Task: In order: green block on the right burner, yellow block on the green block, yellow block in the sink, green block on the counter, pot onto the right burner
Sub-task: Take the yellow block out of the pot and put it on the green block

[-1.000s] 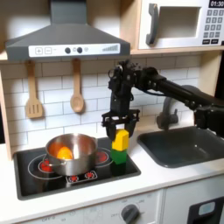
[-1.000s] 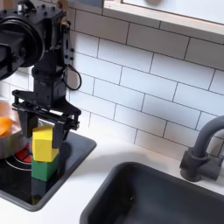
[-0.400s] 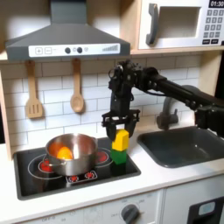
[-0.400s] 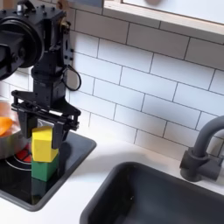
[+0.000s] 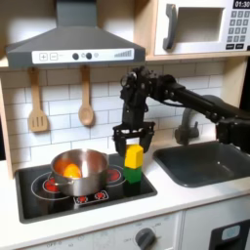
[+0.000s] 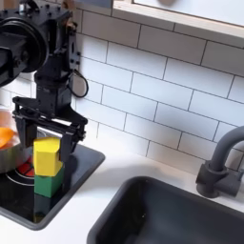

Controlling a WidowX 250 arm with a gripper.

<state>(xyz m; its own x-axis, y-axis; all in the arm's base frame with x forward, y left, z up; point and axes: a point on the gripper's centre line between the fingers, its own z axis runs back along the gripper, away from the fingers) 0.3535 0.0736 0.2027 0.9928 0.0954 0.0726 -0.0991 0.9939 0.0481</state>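
In both exterior views the yellow block (image 5: pixel 134 156) (image 6: pixel 48 156) stands on top of the green block (image 5: pixel 132 176) (image 6: pixel 50 183), on the right part of the black cooktop (image 5: pixel 98 195). My gripper (image 5: pixel 134 143) (image 6: pixel 47 136) hangs right over the stack, open, with one finger on each side of the yellow block's top and a gap to each side. The steel pot (image 5: pixel 81 173) sits on the cooktop to the first exterior view's left, with an orange piece (image 5: pixel 71 170) inside. The grey sink (image 5: pixel 209 162) (image 6: pixel 176 212) lies to the right, set in the off-white counter (image 5: pixel 186 192).
The arched faucet (image 5: pixel 186 127) (image 6: pixel 221 160) rises behind the sink. A wooden spatula (image 5: pixel 37 105) and spoon (image 5: pixel 86 100) hang on the tiled wall under the range hood (image 5: pixel 73 44). A microwave (image 5: pixel 200 27) sits above right. The counter ends just ahead of the cooktop.
The gripper's fingers have spread a little wider. The yellow and green blocks have stayed stacked in place.
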